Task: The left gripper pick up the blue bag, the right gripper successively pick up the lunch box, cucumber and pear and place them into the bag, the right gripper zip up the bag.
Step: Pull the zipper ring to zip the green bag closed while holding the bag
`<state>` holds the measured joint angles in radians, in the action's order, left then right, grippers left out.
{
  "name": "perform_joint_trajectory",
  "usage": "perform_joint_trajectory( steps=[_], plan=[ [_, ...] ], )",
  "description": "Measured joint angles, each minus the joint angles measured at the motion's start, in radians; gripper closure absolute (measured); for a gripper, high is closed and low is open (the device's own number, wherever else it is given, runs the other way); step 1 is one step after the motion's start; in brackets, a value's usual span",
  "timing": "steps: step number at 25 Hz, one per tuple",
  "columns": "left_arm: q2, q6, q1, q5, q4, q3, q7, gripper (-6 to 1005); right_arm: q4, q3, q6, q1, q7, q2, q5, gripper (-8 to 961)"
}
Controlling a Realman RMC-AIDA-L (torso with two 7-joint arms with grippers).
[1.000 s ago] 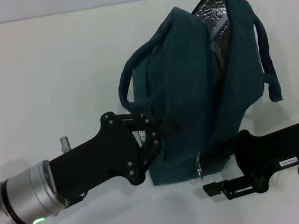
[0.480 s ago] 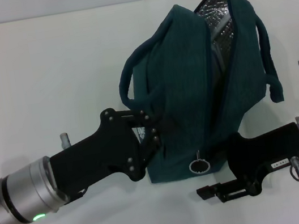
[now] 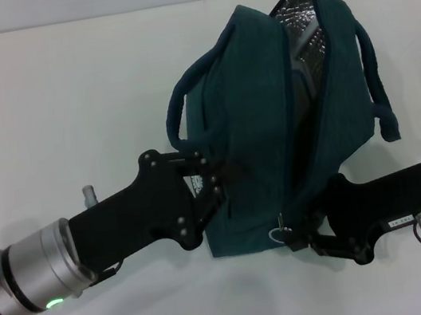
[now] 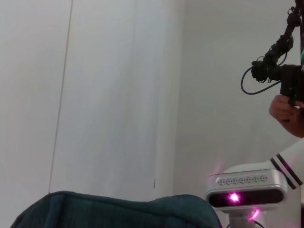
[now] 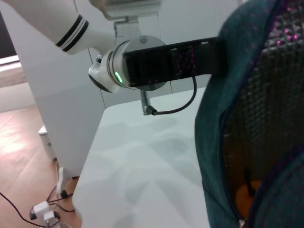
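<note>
While the left gripper (image 3: pixel 218 179) stays clamped on the blue bag (image 3: pixel 285 121), the right gripper (image 3: pixel 296 234) is now closing on the zipper pull (image 3: pixel 278 233); zipping can begin once it is pinched.

You're working in what looks like a robotics lab: a plain white table (image 3: pixel 65 109) against bare white wall panels (image 4: pixel 95 95), loose cables (image 5: pixel 28 209) trailing over a wood-toned floor (image 5: pixel 19 142), and possibly a camera rig (image 4: pixel 273 66) hand-held nearby.
</note>
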<state>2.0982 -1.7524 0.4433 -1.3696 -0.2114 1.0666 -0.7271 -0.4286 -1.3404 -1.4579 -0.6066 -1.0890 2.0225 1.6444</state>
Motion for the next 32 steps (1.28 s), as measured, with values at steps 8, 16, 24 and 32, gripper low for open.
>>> perform_joint_trajectory(
  steps=[8,16,24,32],
  plan=[
    [0.0,0.034,-0.001,0.091,0.056,-0.002,0.042,944,-0.049,0.0,-0.019,0.024,0.075,0.001,-0.014,923],
    [0.001,0.059,-0.008,0.163,0.096,-0.004,0.045,931,-0.093,0.001,-0.022,0.042,0.117,0.0,-0.082,932],
    [0.001,0.038,-0.056,0.166,0.099,0.001,0.045,881,-0.121,0.001,-0.031,0.046,0.155,-0.006,-0.125,933],
    [-0.005,0.025,-0.126,0.185,0.099,0.002,0.046,569,-0.128,0.001,-0.033,0.04,0.178,-0.002,-0.144,934]
  ],
)
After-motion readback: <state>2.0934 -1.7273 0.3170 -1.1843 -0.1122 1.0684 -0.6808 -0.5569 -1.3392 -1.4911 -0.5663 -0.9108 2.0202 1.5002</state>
